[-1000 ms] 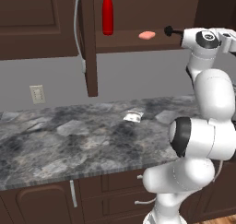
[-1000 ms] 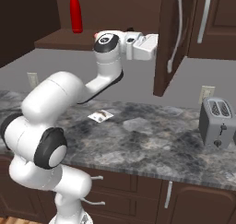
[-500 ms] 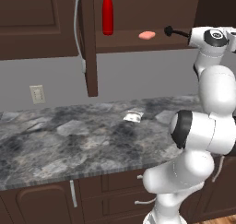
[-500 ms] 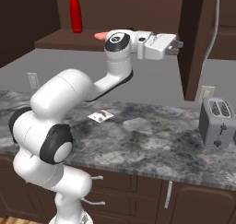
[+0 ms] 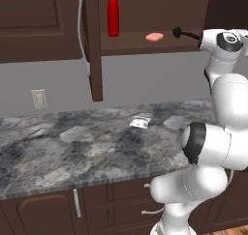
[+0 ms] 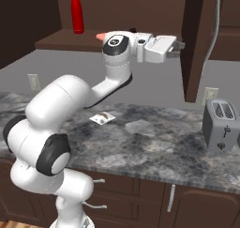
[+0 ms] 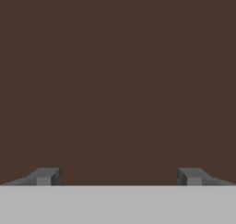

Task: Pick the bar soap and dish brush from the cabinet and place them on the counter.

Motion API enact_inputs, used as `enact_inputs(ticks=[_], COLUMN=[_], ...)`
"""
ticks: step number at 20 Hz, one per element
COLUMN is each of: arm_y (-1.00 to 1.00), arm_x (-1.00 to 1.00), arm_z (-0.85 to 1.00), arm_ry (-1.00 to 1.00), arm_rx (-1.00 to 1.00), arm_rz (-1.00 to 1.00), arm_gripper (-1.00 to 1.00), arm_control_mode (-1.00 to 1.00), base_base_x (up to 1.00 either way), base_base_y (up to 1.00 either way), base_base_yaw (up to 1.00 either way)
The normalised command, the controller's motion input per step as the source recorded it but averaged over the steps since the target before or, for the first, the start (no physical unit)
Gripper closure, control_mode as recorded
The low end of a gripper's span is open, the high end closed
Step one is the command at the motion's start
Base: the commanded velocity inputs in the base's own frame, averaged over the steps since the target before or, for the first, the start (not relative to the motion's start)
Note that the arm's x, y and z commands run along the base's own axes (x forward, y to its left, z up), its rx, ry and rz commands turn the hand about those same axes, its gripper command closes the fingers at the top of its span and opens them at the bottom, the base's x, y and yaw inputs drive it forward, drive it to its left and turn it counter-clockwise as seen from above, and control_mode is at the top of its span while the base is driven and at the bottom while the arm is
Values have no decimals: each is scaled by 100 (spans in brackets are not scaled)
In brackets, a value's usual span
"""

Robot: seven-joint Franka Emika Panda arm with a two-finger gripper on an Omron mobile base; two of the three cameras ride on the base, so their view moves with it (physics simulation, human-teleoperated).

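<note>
The salmon-pink bar soap [image 5: 154, 36] lies on the open cabinet's [image 5: 93, 45] shelf. The black dish brush [image 5: 183, 34] lies just right of it, its round head toward the soap. In the right base view a corner of the bar soap [image 6: 100, 35] peeks out behind the arm's wrist. My gripper [image 6: 180, 46] is at shelf height, to the right of both items. It points at the open right cabinet door [image 6: 197, 39]. In the hand view the gripper [image 7: 118, 177] is open, nothing between its fingertips [image 7: 46, 176], facing plain brown wood. The marbled counter [image 5: 72, 147] lies below.
A tall red bottle [image 5: 113, 12] stands on the shelf left of the soap. A small whitish packet [image 5: 140, 123] lies on the counter [image 6: 154, 147]. A toaster [image 6: 220, 125] sits at the counter's right end. The left cabinet door hangs open beside a wall outlet [image 5: 39, 98].
My hand has swung right, away from the shelf. The right cabinet door has swung further open with it. Soap, brush and bottle have not moved.
</note>
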Motion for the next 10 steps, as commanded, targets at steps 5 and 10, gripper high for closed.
enact_inputs(ticks=[5, 10], arm_y=[0, 2], arm_x=[0, -8], arm_z=[0, 2], arm_ry=[0, -2], arm_rx=[0, 0], arm_rz=[0, 2], arm_gripper=[-100, -100], arm_control_mode=[-100, -100], base_base_x=[0, 0], base_base_y=[0, 0], base_base_yaw=[0, 0])
